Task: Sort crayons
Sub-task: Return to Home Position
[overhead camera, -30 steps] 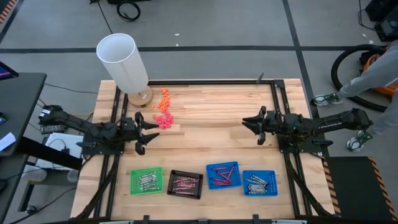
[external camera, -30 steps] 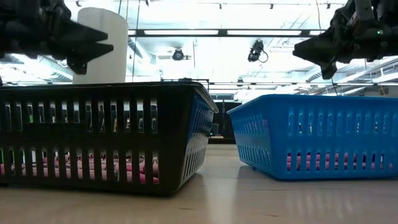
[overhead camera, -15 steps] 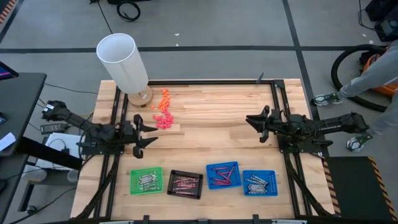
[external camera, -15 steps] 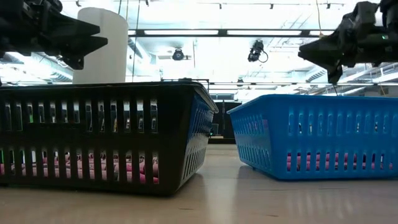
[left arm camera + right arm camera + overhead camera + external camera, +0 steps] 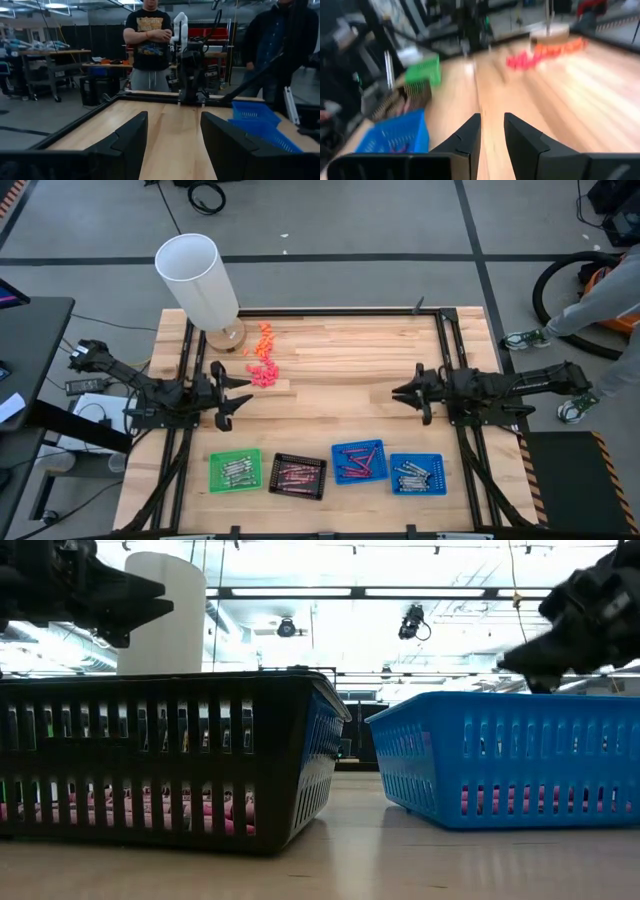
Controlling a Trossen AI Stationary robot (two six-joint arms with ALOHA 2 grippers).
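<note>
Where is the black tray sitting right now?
In the high view, the black tray sits in the row of four trays along the table's near edge. It is second from the left, between the green tray and the left blue tray.

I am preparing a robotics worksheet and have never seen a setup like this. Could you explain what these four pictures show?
This is a robot with two dark arms at a wooden table. One picture looks straight down, one looks level across the tabletop, and two come from cameras on the wrists. The left gripper and right gripper hover above the table, fingers apart, holding nothing. Along the bottom edge of the overhead picture sit a green tray, a black tray and two blue trays, with crayons lying in them. Farther up stand a white cylinder and a heap of orange and pink pieces. Two people stand in the room behind.
</note>
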